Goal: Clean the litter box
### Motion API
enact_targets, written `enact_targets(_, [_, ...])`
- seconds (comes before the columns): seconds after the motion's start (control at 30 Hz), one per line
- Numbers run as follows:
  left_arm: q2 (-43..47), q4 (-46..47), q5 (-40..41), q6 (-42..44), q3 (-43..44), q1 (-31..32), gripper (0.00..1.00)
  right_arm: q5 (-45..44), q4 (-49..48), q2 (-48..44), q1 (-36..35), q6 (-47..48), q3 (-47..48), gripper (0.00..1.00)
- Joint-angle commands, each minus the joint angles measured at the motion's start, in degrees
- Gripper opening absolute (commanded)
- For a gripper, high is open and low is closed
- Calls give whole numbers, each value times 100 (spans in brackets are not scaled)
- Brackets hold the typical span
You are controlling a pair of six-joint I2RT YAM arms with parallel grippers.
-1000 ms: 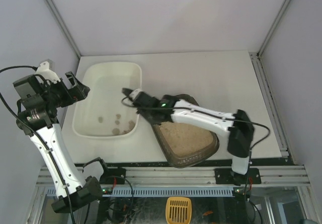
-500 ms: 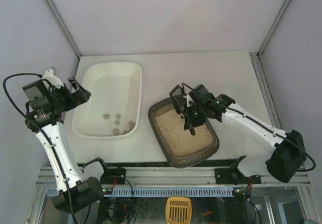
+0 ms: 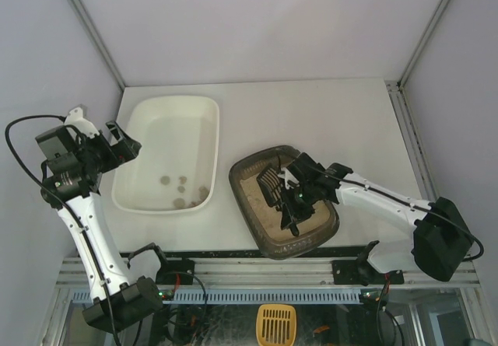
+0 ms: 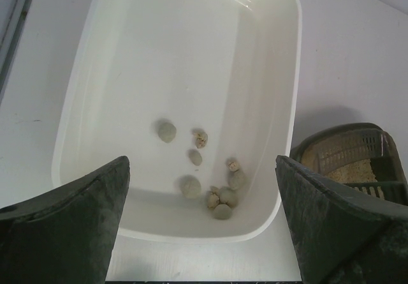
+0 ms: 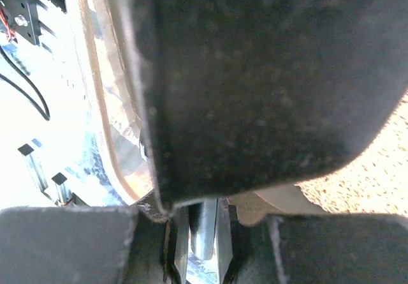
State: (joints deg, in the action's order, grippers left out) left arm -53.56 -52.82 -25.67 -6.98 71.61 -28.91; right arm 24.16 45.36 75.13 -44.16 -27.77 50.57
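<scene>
The litter box, a dark rounded tray of beige litter, sits at the table's front centre. My right gripper is shut on the handle of a black slotted scoop, whose head rests low in the litter at the box's far left. In the right wrist view the scoop fills the frame, its handle between my fingers, with litter at the right. My left gripper is open and empty above the left rim of the white tray. The box shows at the right of the left wrist view.
The white tray holds several grey-beige clumps near its front right corner. A yellow scoop lies below the table's front rail. Enclosure walls stand close on the left, back and right.
My right arm swung the scoop from over the white tray back to the litter box and lowered it into the litter. The left arm shifted only slightly.
</scene>
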Motion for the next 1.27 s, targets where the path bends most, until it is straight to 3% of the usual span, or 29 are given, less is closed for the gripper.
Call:
enact_targets(0.0, [107, 249, -69, -96, -108, -45, 100, 200, -369, 235, -234, -183, 59, 0])
enact_targets(0.23, [-18, 88, 501, 58, -16, -40, 100, 324, -689, 264, -187, -223, -180, 3])
enact_targets(0.33, [-40, 9, 1135, 340, 113, -34, 100, 351, -796, 150, -135, -170, -333, 28])
enact_targets(0.4, [66, 169, 1724, 510, 65, -35, 100, 256, -803, -3, -127, -110, -397, 75])
enact_targets(0.43, [124, 259, 1983, 572, 14, -42, 100, 196, -783, -85, -123, -64, -405, 87])
enact_targets(0.5, [218, 336, 2290, 723, -64, -42, 100, 129, -696, -297, -83, 45, -398, 99])
enact_targets(0.7, [499, -61, 2516, 1772, 57, -28, 100, -540, -397, -1202, 361, 345, 46, 100])
enact_targets(0.9, [1087, 291, 1568, 2935, -523, -26, 100, -831, -1128, -1148, 642, 139, 862, 100])
enact_targets(1.0, [970, 282, 1256, 3442, -723, -143, 100, -351, -1468, -965, 624, 362, 980, 100])
enact_targets(1.13, [1018, 479, 2176, 4268, -1099, -264, 100, 152, -2059, -1068, 665, 305, 626, 100])
enact_targets(1.17, [1055, 523, 2353, 4424, -1209, -268, 100, -10, -2235, -1177, 667, 194, 455, 100])
enact_targets(1.23, [1123, 590, 2548, 4523, -1404, -284, 100, -1280, -2215, -1342, 484, -148, 362, 100])
